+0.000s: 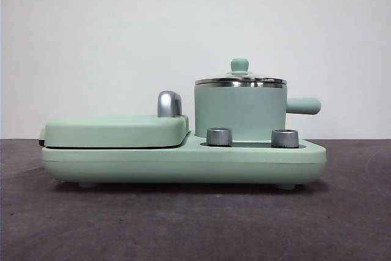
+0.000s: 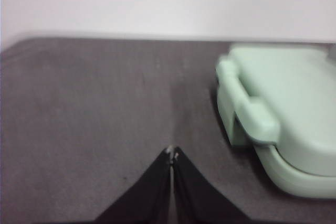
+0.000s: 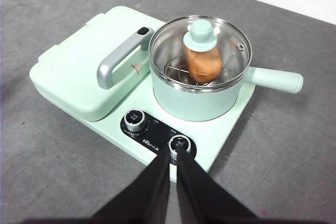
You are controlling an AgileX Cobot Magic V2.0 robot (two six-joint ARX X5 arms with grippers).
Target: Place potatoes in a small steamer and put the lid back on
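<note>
The small steamer, a mint-green pot with a stubby side handle, stands on the right half of the green cooker base. The lid with its green knob sits on the pot's steel rim. Through the glass in the right wrist view, the orange-brown potato rests inside on a wire rack. My right gripper is shut and empty, hovering high off the cooker's front right corner. My left gripper is shut and empty over the bare grey table, to the left of the cooker. Neither arm shows in the front view.
The flat griddle cover with its chrome handle fills the cooker's left half. Two steel knobs stand on the base front. A white wall rises behind the grey table.
</note>
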